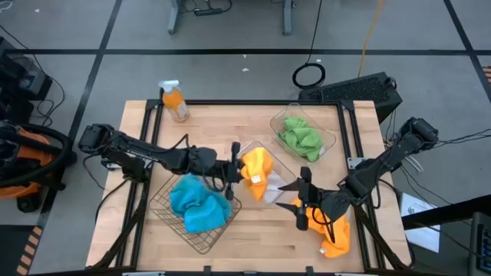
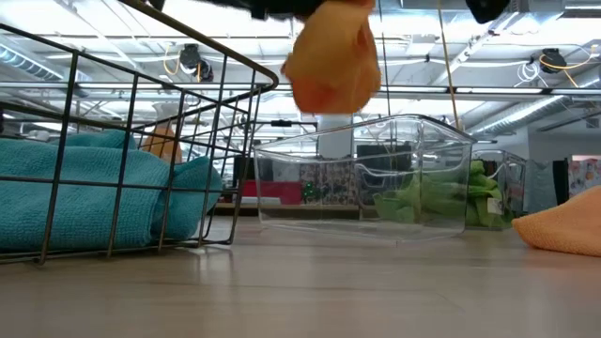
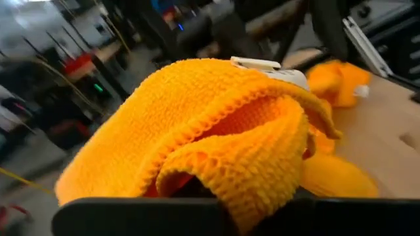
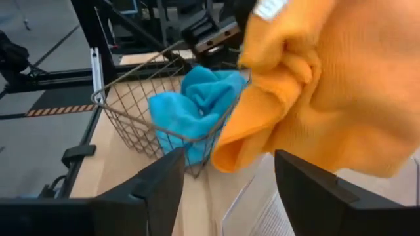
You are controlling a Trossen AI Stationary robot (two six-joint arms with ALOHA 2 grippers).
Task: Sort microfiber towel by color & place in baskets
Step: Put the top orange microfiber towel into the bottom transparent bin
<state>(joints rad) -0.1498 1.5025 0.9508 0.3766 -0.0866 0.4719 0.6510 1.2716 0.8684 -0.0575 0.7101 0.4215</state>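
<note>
My left gripper (image 1: 235, 170) reaches in from the table's left and is shut on an orange towel (image 1: 257, 164), which hangs over the middle clear tub (image 1: 270, 187). The low view shows that towel (image 2: 333, 56) above the tub (image 2: 366, 178). My right gripper (image 1: 296, 192) is open and points at the tub from the right, and the towel (image 4: 328, 85) hangs just beyond its fingers (image 4: 164, 190). A second orange towel (image 1: 334, 231) lies on the table under the right arm. A blue towel lies in the wire basket (image 1: 165, 201). Green towels (image 1: 299, 136) fill the far clear tub (image 1: 328, 142). My left gripper holds the orange towel by a bunched, folded part (image 3: 216, 177), coming in roughly level from the table's left. The cloth drapes over the fingers and hides the place of contact. The towel is lifted clear and hangs slack above the middle tub.
An orange spray bottle (image 1: 175, 101) stands at the table's far left corner. The wire basket's rim (image 2: 188, 47) rises close beside the middle tub. Bare wood (image 1: 261, 238) lies along the near edge between the basket and the second orange towel.
</note>
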